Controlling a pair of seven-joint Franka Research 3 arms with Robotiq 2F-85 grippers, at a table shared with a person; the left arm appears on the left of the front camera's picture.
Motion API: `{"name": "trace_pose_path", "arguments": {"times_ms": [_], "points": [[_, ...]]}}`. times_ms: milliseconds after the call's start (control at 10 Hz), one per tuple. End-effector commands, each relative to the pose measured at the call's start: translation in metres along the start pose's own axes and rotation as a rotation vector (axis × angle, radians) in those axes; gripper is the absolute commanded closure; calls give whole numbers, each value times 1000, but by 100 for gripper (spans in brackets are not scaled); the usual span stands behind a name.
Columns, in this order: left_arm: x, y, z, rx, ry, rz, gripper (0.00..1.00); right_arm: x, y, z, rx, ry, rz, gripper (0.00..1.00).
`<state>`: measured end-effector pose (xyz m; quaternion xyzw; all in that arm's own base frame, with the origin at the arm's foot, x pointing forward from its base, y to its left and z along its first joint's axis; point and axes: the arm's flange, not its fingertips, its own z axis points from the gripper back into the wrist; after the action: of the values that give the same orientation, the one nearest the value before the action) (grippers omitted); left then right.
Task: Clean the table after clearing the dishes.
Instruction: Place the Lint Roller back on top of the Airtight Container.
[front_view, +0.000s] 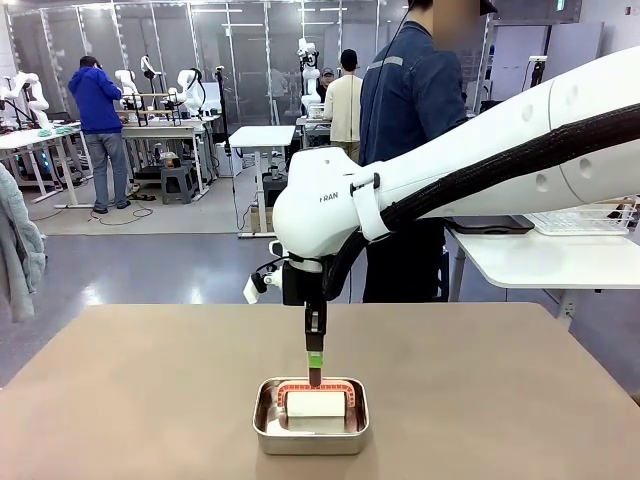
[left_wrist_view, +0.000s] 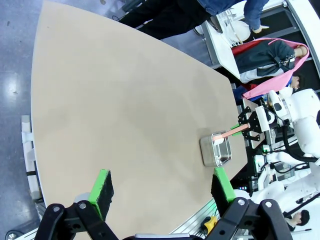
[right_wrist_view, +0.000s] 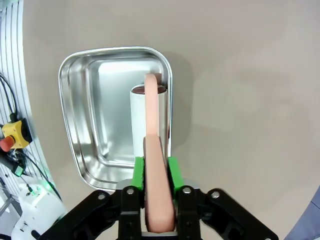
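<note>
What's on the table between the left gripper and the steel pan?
Nothing: in the left wrist view, bare table runs from the left gripper to the pan.

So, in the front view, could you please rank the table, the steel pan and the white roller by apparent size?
Largest to smallest:
1. table
2. steel pan
3. white roller, lying inside the pan, its handle held by the right gripper

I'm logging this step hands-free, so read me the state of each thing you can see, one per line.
table: no plates or trays on it, steel pan near the robot's edge.
steel pan: upright, holding the white roller.
lint roller: head in the pan, pink handle gripped.
right gripper: shut on the roller handle.
left gripper: open, holding nothing, above the table.
</note>
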<state>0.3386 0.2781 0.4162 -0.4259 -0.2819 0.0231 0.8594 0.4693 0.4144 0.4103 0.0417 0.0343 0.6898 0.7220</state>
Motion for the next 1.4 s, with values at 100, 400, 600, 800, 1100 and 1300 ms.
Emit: {"name": "trace_pose_path", "arguments": {"times_ms": [100,400,600,800,1100,1300], "points": [[-2,-2,2,12,-12,-5,0,-2,-7,-3,-31,-19,-3,37],[-2,-2,2,12,-12,-5,0,-5,-5,10,-101,-40,26,0],[-2,-2,2,12,-12,-5,0,-8,-5,17,-97,-61,15,9],[-2,-2,2,12,-12,-5,0,-11,-5,22,-95,-64,12,0],[-2,-2,2,12,-12,-5,0,-3,-12,23,-94,-54,-3,0],[-2,-2,2,12,-12,-5,0,-3,-12,23,-94,-54,-3,0]]}}
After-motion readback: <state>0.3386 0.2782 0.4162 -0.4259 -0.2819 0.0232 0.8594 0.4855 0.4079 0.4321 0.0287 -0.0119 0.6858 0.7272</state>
